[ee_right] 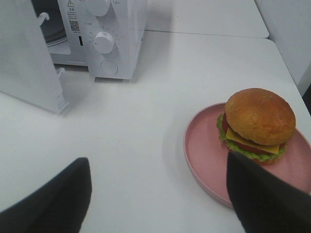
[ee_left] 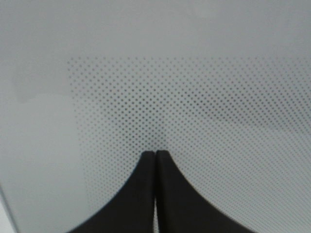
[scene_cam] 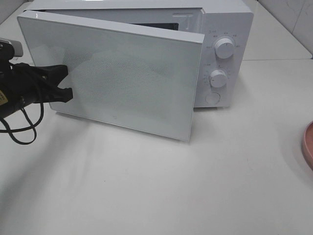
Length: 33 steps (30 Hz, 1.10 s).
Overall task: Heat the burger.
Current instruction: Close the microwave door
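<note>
- Left gripper [scene_cam: 62, 82] closed, empty, tips pressed on the microwave door [scene_cam: 127, 73] front (pushing it, I'd guess, not grasping).
- Door ajar, swung partway out from the microwave [scene_cam: 227, 29].
- Right gripper [ee_right: 158, 194] wide open, holding nothing, above the tabletop [ee_right: 131, 141].
- Burger [ee_right: 257, 124] sits on the pink plate [ee_right: 204, 145], well apart from the microwave, not yet loaded.

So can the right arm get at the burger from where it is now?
Probably yes. The right gripper is open and hangs just short of the burger on its pink plate, with only bare table between; one finger already overlaps the plate's edge.
</note>
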{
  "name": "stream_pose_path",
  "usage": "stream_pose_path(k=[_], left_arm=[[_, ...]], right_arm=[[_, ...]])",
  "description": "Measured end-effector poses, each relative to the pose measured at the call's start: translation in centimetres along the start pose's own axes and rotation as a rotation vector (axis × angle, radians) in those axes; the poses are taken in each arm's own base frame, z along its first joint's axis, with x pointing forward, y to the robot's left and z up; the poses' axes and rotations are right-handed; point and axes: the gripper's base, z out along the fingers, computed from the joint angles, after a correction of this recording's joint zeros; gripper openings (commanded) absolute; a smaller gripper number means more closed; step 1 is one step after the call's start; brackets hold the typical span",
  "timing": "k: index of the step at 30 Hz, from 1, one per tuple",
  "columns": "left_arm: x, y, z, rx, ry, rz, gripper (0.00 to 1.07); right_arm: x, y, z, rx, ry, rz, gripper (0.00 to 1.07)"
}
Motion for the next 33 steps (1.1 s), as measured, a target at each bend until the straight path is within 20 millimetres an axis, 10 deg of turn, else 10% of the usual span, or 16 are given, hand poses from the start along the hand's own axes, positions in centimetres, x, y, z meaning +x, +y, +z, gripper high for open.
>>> stream_pose_path(k=[33], left_arm=[[0.0, -4.5, 4.8, 0.087, 0.026, 0.069, 0.0]], right_arm=[[0.0, 0.0, 0.0, 0.0, 0.0, 0.0, 0.76]])
